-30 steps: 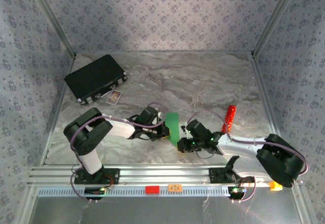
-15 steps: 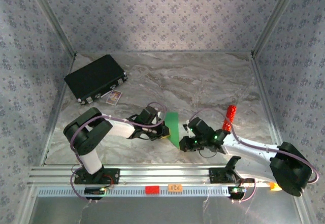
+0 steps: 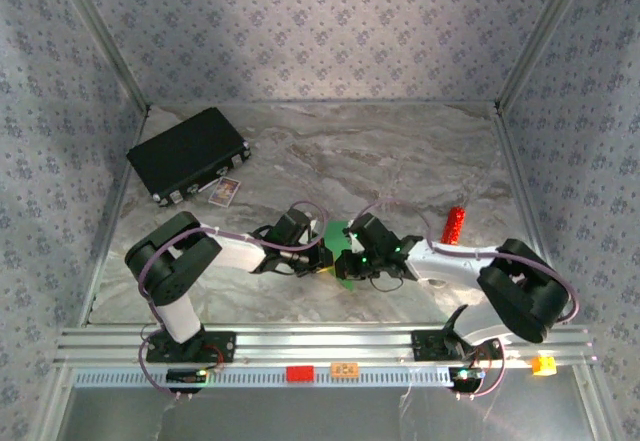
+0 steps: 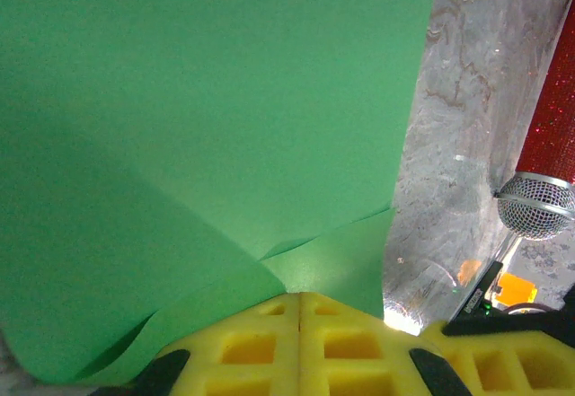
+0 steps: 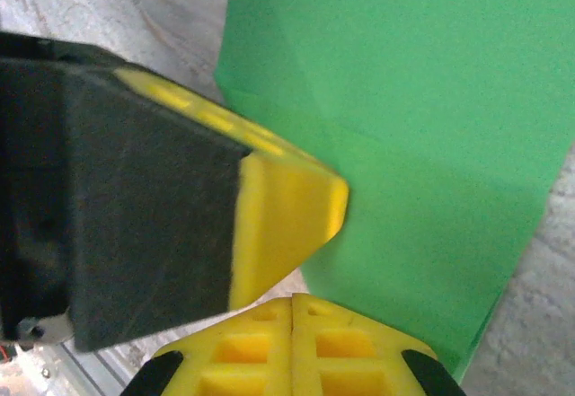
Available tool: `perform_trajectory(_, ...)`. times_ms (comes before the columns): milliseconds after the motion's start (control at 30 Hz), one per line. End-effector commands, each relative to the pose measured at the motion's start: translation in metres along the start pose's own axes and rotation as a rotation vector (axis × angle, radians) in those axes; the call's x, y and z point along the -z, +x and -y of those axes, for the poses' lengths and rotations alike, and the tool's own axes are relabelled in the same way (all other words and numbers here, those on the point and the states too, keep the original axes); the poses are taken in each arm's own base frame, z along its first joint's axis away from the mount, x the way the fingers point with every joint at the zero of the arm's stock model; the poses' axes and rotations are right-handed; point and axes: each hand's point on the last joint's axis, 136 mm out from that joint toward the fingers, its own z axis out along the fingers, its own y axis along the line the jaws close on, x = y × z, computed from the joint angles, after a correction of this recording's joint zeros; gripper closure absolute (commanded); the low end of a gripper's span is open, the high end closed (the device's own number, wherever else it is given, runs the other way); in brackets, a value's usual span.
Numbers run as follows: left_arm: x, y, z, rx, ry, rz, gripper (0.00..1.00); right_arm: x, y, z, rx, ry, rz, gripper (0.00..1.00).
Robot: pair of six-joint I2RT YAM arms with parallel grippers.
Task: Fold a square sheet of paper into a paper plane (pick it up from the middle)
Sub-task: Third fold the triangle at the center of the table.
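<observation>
Left pincer [image 4: 299, 311] has its yellow jaws pressed together, tips down at the near edge of the square sheet of paper [image 4: 225, 100], where two green layers meet in a shallow crease. Whether any paper is nipped between them I cannot tell; it looks like a pin to stop the sheet sliding. Right pincer [image 5: 294, 320] is likewise closed, its tips just beside the left one's pad [image 5: 287, 207] and over the same green edge, probably set there to press a fold flat. Seen from above, the paper lies on the table [image 3: 400, 161] between the two wrists, partly folded and no dart yet. Red cylinder [image 3: 455, 225] and black case [image 3: 188, 153] sit well apart from the work
</observation>
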Motion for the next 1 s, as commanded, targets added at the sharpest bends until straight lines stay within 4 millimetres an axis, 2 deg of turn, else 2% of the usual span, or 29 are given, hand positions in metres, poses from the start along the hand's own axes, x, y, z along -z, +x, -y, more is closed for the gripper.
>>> perform_trajectory(0, -0.001, 0.000, -0.013, 0.000, -0.046, 0.000, 1.00, -0.002, -0.004, 0.007, -0.032, 0.021, -0.002, 0.92)
perform_trajectory(167, 0.001, -0.002, -0.003, -0.025, -0.026, 0.004, 1.00, -0.008, 0.026, 0.045, -0.088, 0.110, -0.069, 0.95)
perform_trajectory(267, 0.003, -0.006, 0.009, -0.060, -0.016, 0.007, 0.99, -0.009, 0.039, 0.059, -0.121, 0.138, -0.078, 0.95)
perform_trajectory(400, 0.009, -0.010, 0.026, -0.092, 0.016, 0.017, 0.96, -0.009, 0.040, 0.062, -0.133, 0.156, -0.067, 0.95)
perform_trajectory(533, 0.017, -0.008, 0.034, -0.103, 0.021, 0.023, 0.96, -0.009, 0.036, 0.061, -0.132, 0.164, -0.051, 0.96)
perform_trajectory(633, 0.016, -0.001, 0.024, -0.068, -0.025, 0.007, 1.00, -0.009, 0.034, 0.061, -0.136, 0.169, -0.040, 0.96)
perform_trajectory(800, 0.004, 0.010, 0.010, -0.017, -0.055, -0.039, 1.00, -0.009, 0.035, 0.064, -0.141, 0.181, -0.036, 0.96)
perform_trajectory(967, 0.002, 0.001, -0.016, 0.031, -0.114, -0.004, 1.00, -0.010, 0.037, 0.067, -0.141, 0.188, -0.040, 0.97)
